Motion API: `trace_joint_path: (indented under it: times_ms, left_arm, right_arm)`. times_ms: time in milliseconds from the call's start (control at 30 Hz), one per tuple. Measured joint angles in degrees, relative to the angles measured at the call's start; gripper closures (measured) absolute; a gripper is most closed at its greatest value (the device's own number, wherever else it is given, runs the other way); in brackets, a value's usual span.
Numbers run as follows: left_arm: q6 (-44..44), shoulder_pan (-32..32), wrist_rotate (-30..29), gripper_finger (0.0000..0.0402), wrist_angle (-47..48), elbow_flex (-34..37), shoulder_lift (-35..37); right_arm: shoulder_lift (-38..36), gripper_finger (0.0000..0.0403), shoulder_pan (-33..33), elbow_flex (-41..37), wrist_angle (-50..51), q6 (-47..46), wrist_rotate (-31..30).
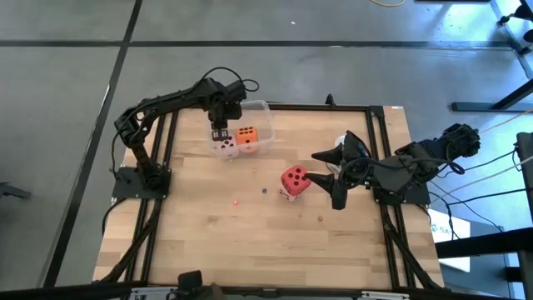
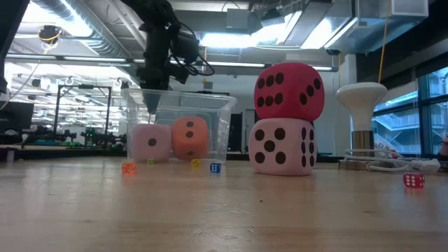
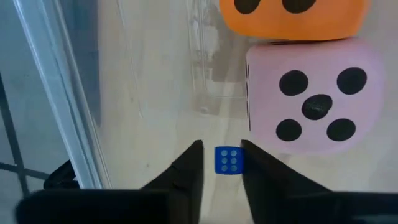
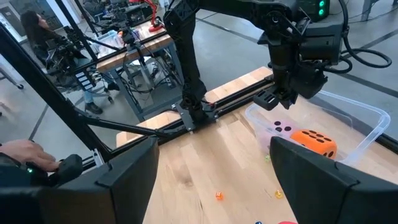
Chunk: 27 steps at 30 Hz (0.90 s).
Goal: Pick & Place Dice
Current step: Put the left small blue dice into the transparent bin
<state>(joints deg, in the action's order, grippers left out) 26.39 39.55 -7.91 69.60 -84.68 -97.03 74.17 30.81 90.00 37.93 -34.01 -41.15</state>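
A clear plastic tub [image 1: 265, 108] at the table's far side holds a pale pink die [image 3: 314, 99] and an orange die [image 3: 292, 18], both resting on its floor. My left gripper [image 1: 219, 133] hangs over the tub next to the pink die and is opening to let go of a tiny blue die [image 3: 228, 160]. Near the table's middle a red die [image 1: 293, 177] rests on top of a pale pink die [image 2: 282, 147]. My right gripper [image 1: 331, 177] is wide open and empty, just right of that stack. My left gripper no longer pinches the tiny blue die, which is loose [image 3: 217, 160] between its two fingertips. The fingers point down from above into the tub. The die sits level in the gap, its six-pip face toward the wrist camera, clear of the tub's floor.
Tiny dice lie on the table: orange [image 2: 128, 168], yellow [image 2: 195, 163], blue [image 2: 215, 167], red [image 2: 413, 180]. A white mushroom-shaped stand [image 2: 360, 98] with cables is at the right. A black frame [image 1: 379, 107] edges the table. A person shows in the room beyond [image 4: 31, 28].
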Motion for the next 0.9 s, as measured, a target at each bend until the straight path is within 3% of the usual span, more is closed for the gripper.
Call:
trace_joint_path:
  times_ms: [167,400,700,800,900]
  left_arm:
    - [0.7,0.0,4.8,0.0237,0.3,0.0,0.0]
    - [-0.6,0.0,3.5,0.0166,0.3,0.0,0.0]
    - [-6.0,0.1,3.9,0.0159,0.9,0.0,0.0]
    - [-7.9,0.3,7.5,0.0157,0.9,0.0,0.2]
    - [-10.1,1.0,11.4,0.0158,0.6,0.0,1.0]
  right_arm:
    - [0.0,0.0099,0.0,0.0,0.0,0.0,0.0]
    - [0.0,0.0099,0.0,0.0,0.0,0.0,0.0]
    - [0.0,0.0099,0.0,0.0,0.0,0.0,0.0]
    - [0.0,0.0099,0.0,0.0,0.0,0.0,0.0]
    - [0.1,0.0099,0.0,0.0,-0.2,0.0,-4.0]
